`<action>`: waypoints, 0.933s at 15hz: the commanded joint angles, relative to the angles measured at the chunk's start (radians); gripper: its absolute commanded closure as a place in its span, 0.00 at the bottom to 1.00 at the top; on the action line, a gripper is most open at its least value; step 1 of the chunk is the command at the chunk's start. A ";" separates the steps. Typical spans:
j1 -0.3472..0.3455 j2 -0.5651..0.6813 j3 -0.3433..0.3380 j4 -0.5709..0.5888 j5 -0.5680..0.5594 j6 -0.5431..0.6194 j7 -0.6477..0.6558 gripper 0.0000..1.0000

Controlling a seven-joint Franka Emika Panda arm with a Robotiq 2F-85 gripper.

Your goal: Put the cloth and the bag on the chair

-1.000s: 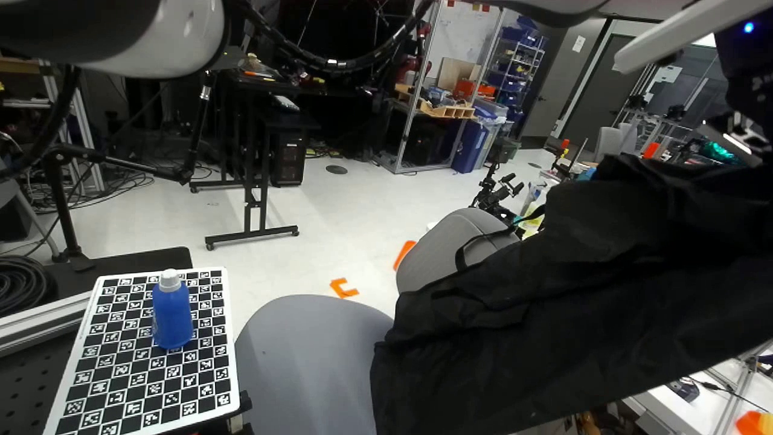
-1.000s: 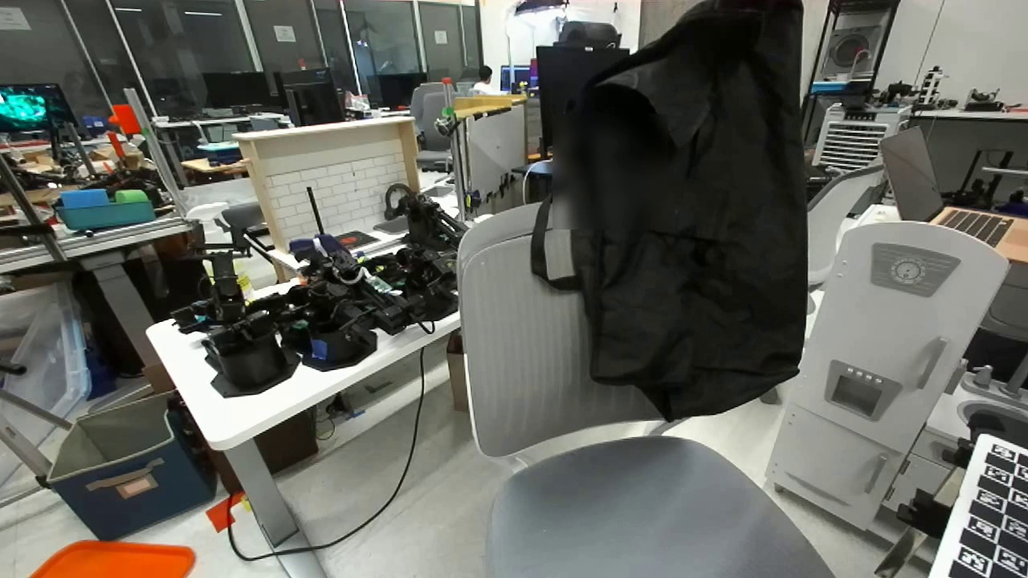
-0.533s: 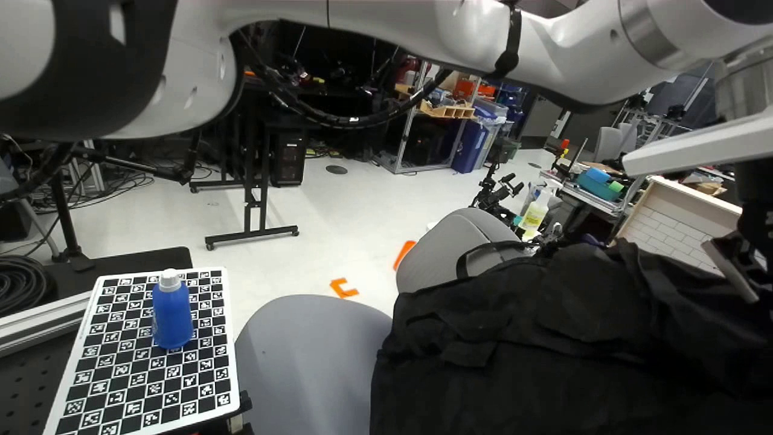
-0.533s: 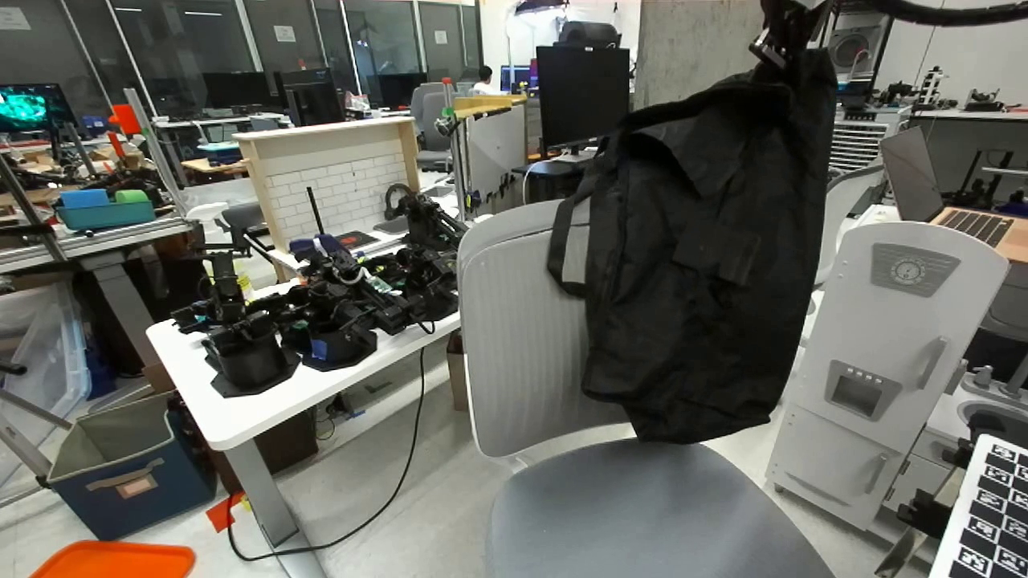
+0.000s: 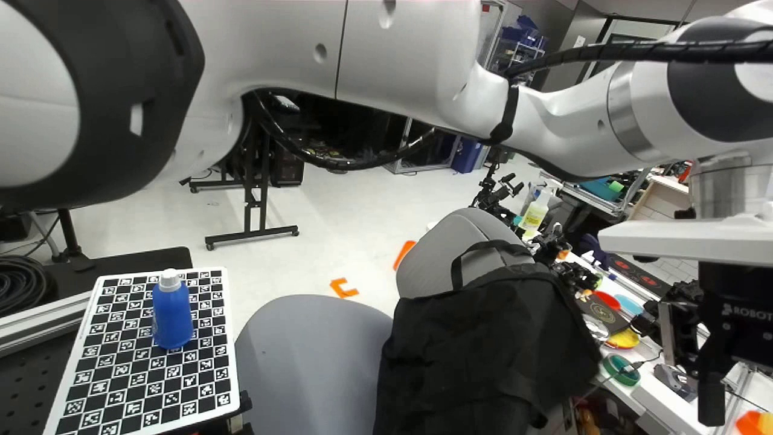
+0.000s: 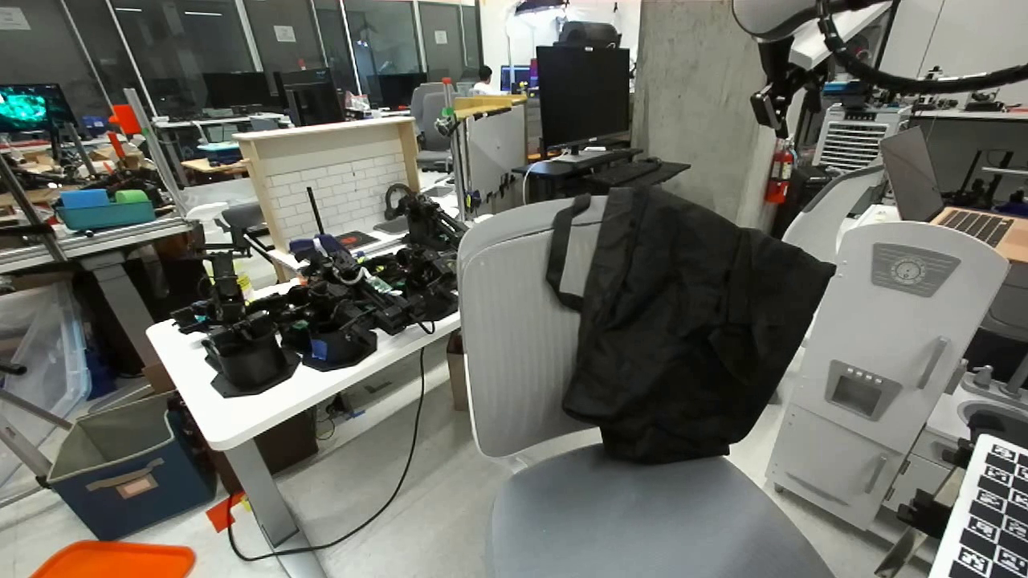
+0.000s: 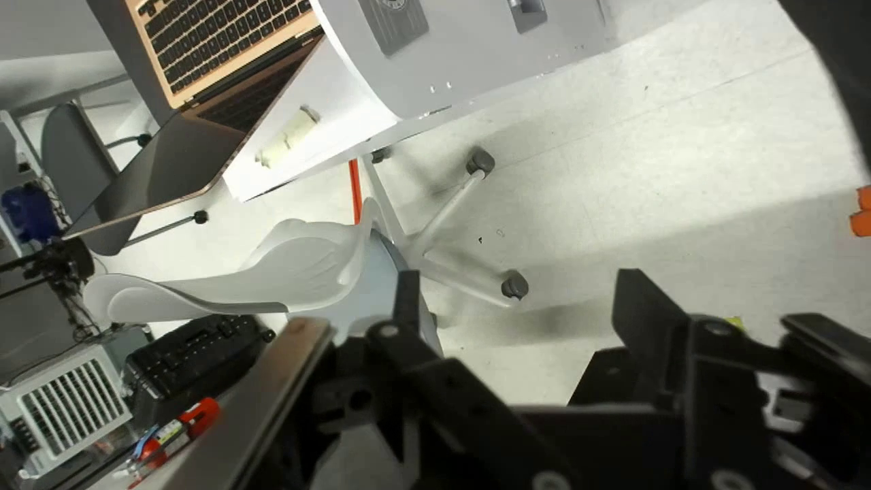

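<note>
One black bag (image 6: 683, 345) slumps against one grey chair (image 6: 522, 345). One gripper (image 7: 515, 296) hovers apart, two jaws spread. One blue bottle (image 5: 172, 314) stands on one checkered board (image 5: 142, 377).

both ext: diff angles, share chair (image 6: 526, 353) + bag (image 6: 683, 337) | wrist: looks dn past claw (image 7: 520, 299)

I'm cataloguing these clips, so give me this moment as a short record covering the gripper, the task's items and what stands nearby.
gripper: open, holding nothing
chair: grey, backrest rising behind the seat
bag: black, spread in front of the backrest and sticking out past one side; bottom edge overlaps the seat's rear in an exterior view, contact unclear
strap: loop hanging in front of the backrest
cloth: cannot be made out in any view
nearby: blue bottle upright on a checkered board
</note>
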 commanded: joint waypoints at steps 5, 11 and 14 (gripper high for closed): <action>-0.007 0.043 0.016 0.047 0.040 0.029 -0.063 0.00; 0.129 -0.012 0.091 0.010 0.107 0.124 -0.150 0.00; 0.207 -0.008 0.141 0.000 0.139 0.130 -0.194 0.00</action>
